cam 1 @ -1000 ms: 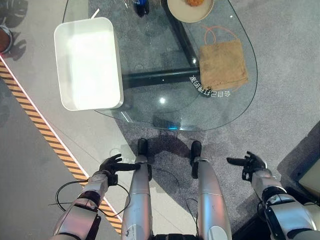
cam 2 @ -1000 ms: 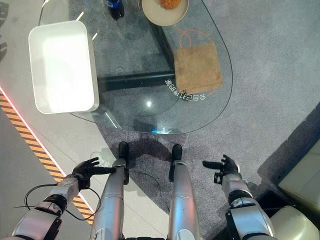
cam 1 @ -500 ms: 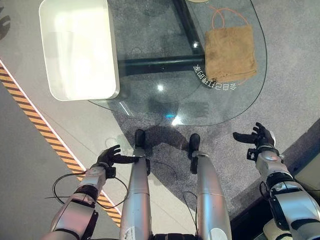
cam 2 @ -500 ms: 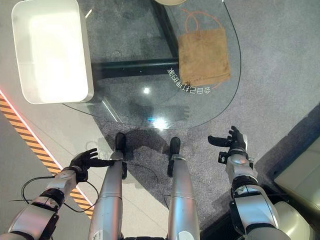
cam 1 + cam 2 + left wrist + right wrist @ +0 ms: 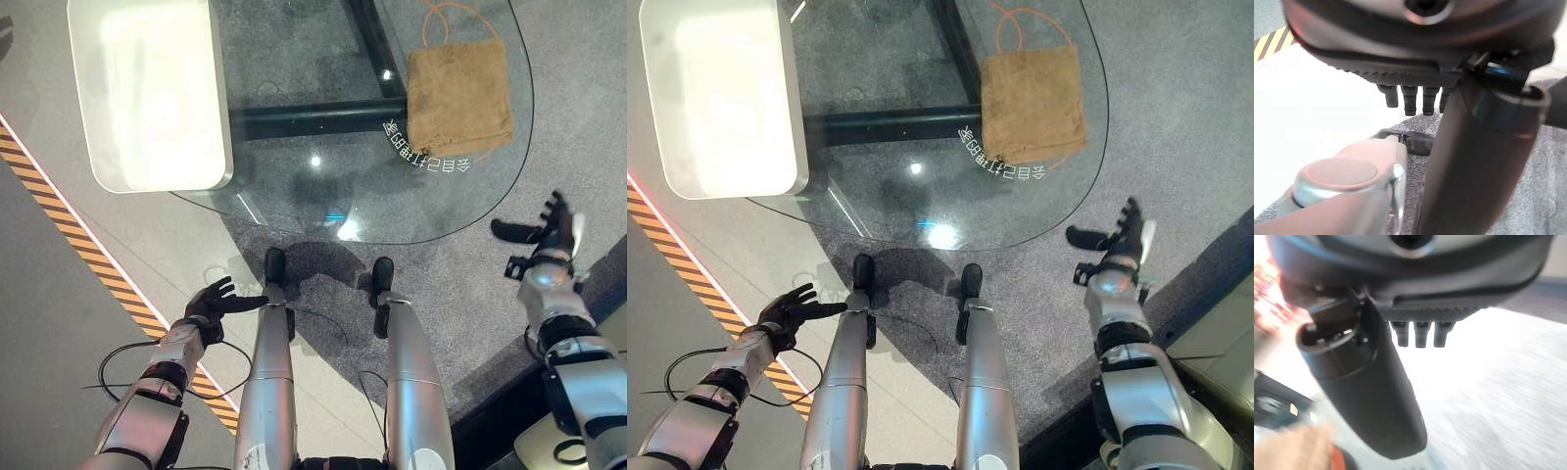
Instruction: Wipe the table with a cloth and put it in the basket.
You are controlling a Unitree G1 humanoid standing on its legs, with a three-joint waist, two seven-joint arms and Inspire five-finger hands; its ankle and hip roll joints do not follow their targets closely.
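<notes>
A tan cloth (image 5: pixel 458 96) lies flat on the right part of the glass table (image 5: pixel 323 196), near its curved edge, with an orange loop beside its far side. A white rectangular basket (image 5: pixel 147 93) stands on the table's left end. My right hand (image 5: pixel 547 231) hangs open off the table's right edge, fingers spread, a short way below and right of the cloth. My left hand (image 5: pixel 211 304) is open low at the left, over the floor, holding nothing. In the right eye view the cloth (image 5: pixel 1032 105) and right hand (image 5: pixel 1117 245) stand the same way.
Grey carpet surrounds the table. A yellow-and-black striped floor line (image 5: pixel 69 235) runs diagonally at the left. A dark bar (image 5: pixel 304 119) of the table's frame shows through the glass. A pale object's corner (image 5: pixel 1215 343) sits at the far right.
My right hand has risen up and to the right, closer to the table's right edge and the cloth. The camera has tipped, shifting the scene. The left hand has hardly moved.
</notes>
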